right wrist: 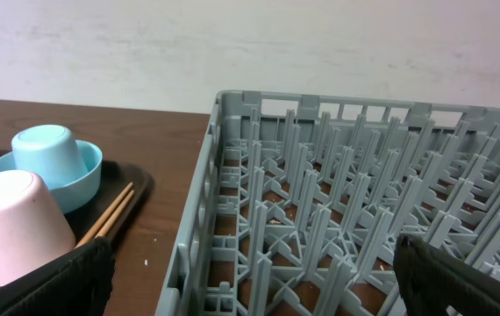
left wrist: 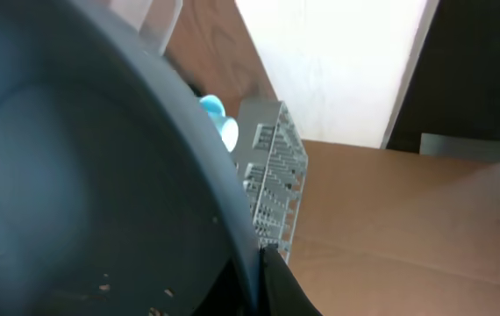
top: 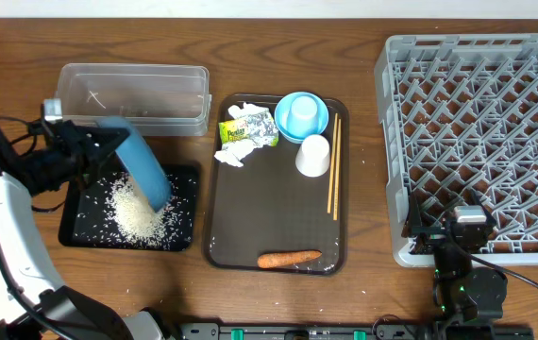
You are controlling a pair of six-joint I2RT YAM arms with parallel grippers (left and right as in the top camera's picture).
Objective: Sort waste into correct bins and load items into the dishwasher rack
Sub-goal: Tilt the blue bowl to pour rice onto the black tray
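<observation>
On the overhead view the left arm (top: 5, 217) reached in from the left, and the left jaws were clenched on the rim of the blue plate (top: 144, 168). The plate stood tilted steeply on edge over the black tray (top: 80, 225). On the left wrist view it filled most of the picture (left wrist: 75, 175). A heap of white rice (top: 137, 212) lay in the black tray under the plate's lower edge, and a few stray grains lay around it in the tray. The clear tub (top: 132, 94) sat just behind the black tray.

The brown serving tray (top: 210, 208) lay in the middle of the worktop. At its far left corner were the green-yellow wrapper (top: 255, 127) and the crumpled tissue (top: 234, 154), touching each other. The light-blue bowl (top: 318, 121) sat at the far right with a light-blue cup (top: 300, 111) upside down inside it. The white cup (top: 313, 156), also upside down, stood just in front of the bowl. The chopsticks (top: 334, 170) lay along the tray's right edge, and the carrot (top: 288, 258) lay near the front edge.

The dishwasher rack (top: 477, 113) stood to the right of the serving tray. The right arm (top: 467, 288) waited at the rack's near edge, and on its wrist view the right jaws were spread wide apart and held nothing.
</observation>
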